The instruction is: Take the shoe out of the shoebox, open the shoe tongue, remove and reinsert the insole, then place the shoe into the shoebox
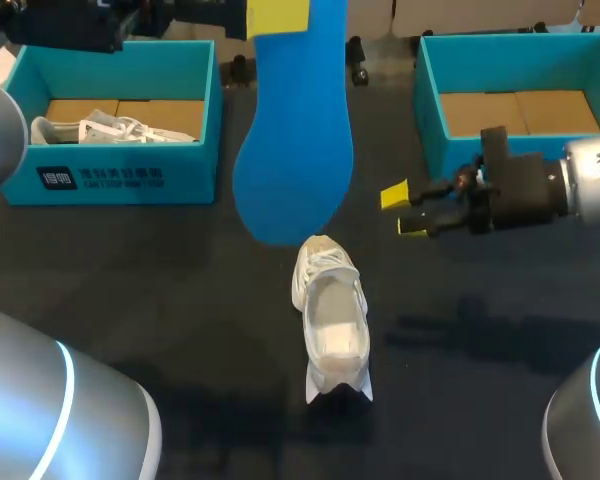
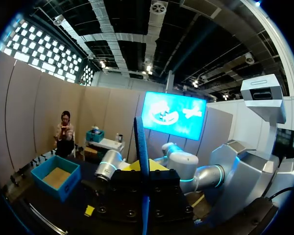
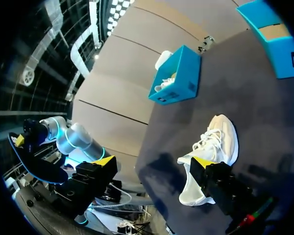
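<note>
White mesh sneaker [image 1: 330, 320] sits mid-table, between the boxes, mouth gaping for refitting, I'd say. Its flat blue foam insole [image 1: 292, 150] hangs high above, pinched tight by the left gripper [image 1: 278, 16]. The right gripper [image 1: 404, 212] hovers near the shoe, fingers spread, holding nothing. The count: one insole, two sneakers, the second sneaker [image 1: 110, 128] lying in the left turquoise cardboard shoebox [image 1: 120, 180], and two boxes with the right shoebox [image 1: 430, 110].
</note>
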Available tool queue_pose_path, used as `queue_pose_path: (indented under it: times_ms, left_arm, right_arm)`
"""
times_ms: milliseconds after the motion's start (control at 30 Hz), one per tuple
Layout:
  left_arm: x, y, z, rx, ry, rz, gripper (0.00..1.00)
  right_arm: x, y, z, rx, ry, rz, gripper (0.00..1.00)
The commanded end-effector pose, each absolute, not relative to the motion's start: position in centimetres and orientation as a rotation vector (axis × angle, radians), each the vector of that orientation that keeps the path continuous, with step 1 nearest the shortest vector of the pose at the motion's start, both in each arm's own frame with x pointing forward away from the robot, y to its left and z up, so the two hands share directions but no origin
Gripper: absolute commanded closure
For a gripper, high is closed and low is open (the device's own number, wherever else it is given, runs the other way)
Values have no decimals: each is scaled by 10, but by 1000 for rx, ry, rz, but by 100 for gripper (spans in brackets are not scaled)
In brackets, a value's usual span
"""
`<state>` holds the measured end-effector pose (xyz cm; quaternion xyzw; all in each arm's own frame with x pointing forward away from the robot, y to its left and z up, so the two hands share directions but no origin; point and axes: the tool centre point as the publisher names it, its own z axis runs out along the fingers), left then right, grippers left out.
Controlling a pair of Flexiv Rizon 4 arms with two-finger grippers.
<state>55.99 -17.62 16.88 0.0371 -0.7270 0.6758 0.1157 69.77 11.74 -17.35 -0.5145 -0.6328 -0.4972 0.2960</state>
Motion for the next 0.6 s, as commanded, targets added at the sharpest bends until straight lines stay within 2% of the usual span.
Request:
queue_pose_path:
  times_ms: [33,600]
  left_arm:
    - [561,-178,170,108,-2133,1976,100]
    - [561,-178,170,108,-2133,1976,100]
  right_arm:
    - [701,118,-171,-1297,-1610,-1379,0]
    - [713,118,-160,-1288,-1477,-1359,0]
